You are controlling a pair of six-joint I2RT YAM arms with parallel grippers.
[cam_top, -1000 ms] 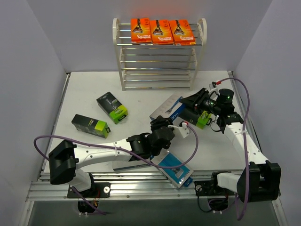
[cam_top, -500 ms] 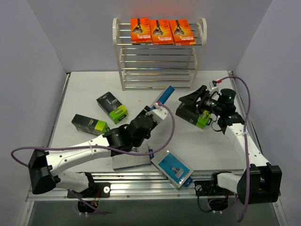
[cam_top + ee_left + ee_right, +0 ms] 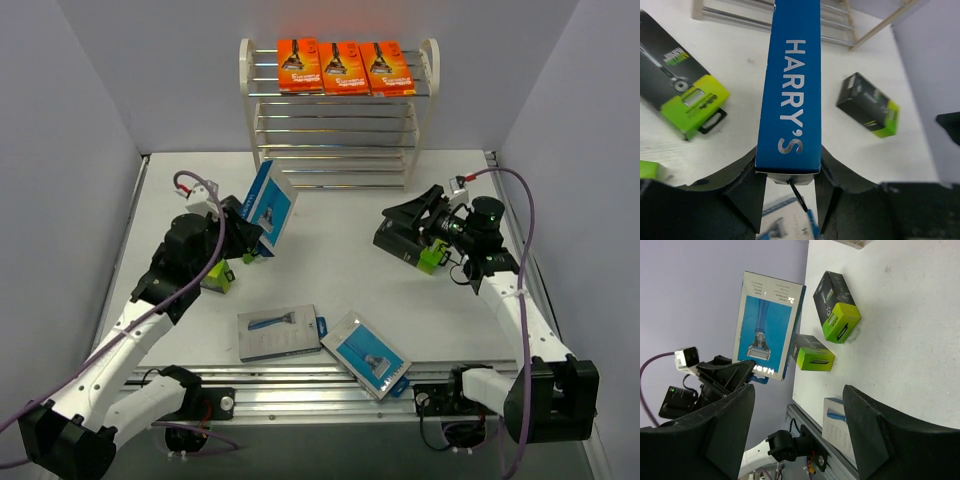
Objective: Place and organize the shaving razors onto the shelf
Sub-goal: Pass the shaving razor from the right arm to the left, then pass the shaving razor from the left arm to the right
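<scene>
**Three of nine razor packs shelved, a fourth in hand**

Three orange cards [image 3: 339, 66] stand side by side on the top tier of the shelf [image 3: 245, 70], at the upper centre of the overhead view. The left gripper [image 3: 789, 167] pinches a blue pack [image 3: 270, 207] by one end. It holds the pack upright above the table [image 3: 330, 290], left of centre and short of the shelf. The right gripper [image 3: 800, 390] is spread wide, with nothing between its fingers.

Not yet shelved:
- **Bottom centre:** the grey pack [image 3: 280, 332] and the tilted pack [image 3: 368, 352], both lying flat.
- **Right of centre:** the first box [image 3: 430, 257].
- **Left:** the second box [image 3: 836, 306] and the third box [image 3: 813, 354].

By this count the task is about one third done.
</scene>
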